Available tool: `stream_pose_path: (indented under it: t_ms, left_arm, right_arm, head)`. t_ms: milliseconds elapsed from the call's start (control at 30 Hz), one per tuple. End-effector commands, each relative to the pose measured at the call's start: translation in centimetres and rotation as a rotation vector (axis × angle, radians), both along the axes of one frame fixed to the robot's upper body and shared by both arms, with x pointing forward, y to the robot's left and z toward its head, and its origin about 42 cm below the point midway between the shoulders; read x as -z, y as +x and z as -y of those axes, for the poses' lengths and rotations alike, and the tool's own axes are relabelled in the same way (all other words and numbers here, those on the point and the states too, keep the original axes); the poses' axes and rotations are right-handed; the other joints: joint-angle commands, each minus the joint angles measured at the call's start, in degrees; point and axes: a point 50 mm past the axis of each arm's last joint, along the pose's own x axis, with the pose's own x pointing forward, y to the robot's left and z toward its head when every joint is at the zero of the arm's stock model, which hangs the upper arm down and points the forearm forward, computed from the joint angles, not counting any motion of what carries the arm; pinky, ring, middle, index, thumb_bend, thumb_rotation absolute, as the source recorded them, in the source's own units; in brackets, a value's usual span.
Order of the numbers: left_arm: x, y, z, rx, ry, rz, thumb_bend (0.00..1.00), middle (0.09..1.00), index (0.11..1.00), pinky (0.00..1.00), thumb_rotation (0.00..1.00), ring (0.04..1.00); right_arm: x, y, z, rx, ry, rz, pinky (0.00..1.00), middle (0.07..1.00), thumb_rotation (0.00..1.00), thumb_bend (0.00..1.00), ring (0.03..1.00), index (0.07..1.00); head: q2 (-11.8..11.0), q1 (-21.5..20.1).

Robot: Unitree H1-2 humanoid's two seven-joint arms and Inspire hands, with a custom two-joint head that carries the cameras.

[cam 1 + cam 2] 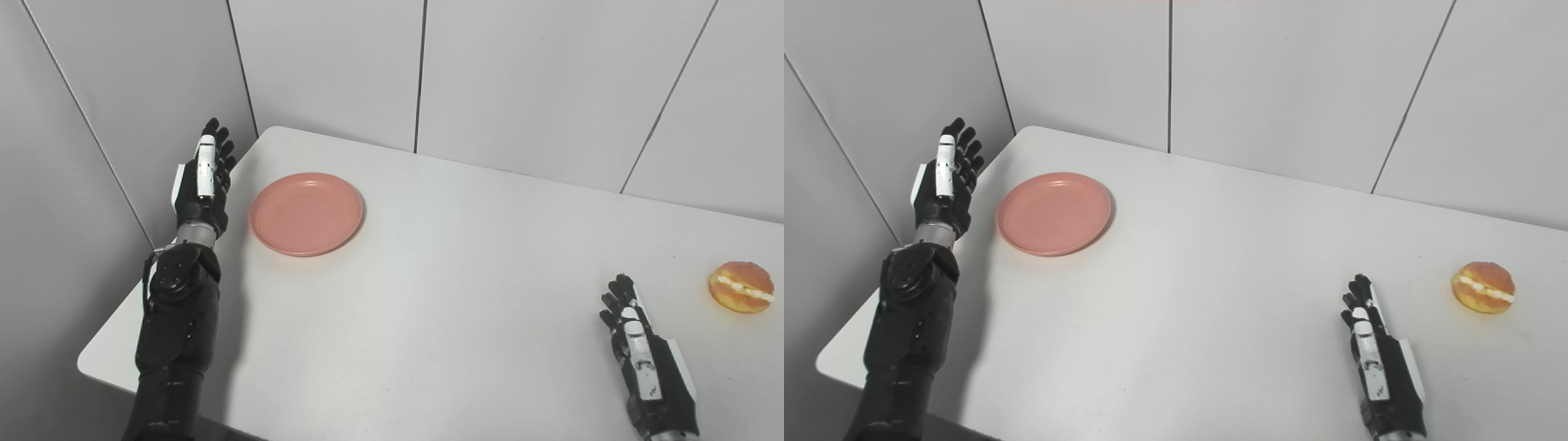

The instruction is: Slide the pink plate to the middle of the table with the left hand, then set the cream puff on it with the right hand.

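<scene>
Pink plate (pixel 306 213) is sitting far left, just beside the open, empty left hand (pixel 204 184). Cream puff (pixel 741 286) is waiting right, near the open right hand (pixel 643 358). Pushing too hard could be sending the plate off the table (pixel 459 294).

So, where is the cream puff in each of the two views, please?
Left eye view: the cream puff sits at the far right edge, on the table, beyond the right robot hand.
Right eye view: it lies farther from the right edge, again right of that hand.
Shared landmark: the pink plate, far left.
</scene>
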Motion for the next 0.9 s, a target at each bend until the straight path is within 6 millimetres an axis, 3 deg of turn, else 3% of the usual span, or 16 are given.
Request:
stream_pose_path:
  t_ms: [0, 500, 733, 867]
  left_arm:
    - [-2.5, 0.8, -0.7, -0.011, 0.027, 0.086, 0.41, 0.984, 0.963, 1.00, 1.00, 0.985]
    - [0.8, 1.6, -2.1, -0.025, -0.030, 0.009, 0.39, 0.986, 0.970, 1.00, 1.00, 0.992]
    - [2.1, 2.0, -1.9, -0.012, -0.065, -0.028, 0.38, 0.959, 0.939, 1.00, 1.00, 0.976]
    - [2.6, 2.3, -1.7, 0.019, -0.087, -0.037, 0.38, 0.988, 0.959, 1.00, 1.00, 0.995]
  right_arm:
    - [1.3, -0.5, 0.4, 0.014, 0.003, -0.046, 1.00, 1.000, 1.00, 0.17, 0.996, 1.000]
    - [1.4, -0.5, 0.5, 0.016, -0.002, -0.044, 1.00, 1.000, 1.00, 0.17, 0.994, 1.000]
    - [1.3, -0.6, 0.5, 0.013, -0.001, -0.043, 1.00, 1.000, 1.00, 0.17, 0.993, 1.000]
    - [1.3, -0.6, 0.5, 0.014, -0.005, -0.042, 1.00, 1.000, 1.00, 0.18, 0.994, 1.000]
  head:
    - [0.05, 0.02]
    - [0.20, -0.01]
    - [0.38, -0.19]
    - [0.51, -0.34]
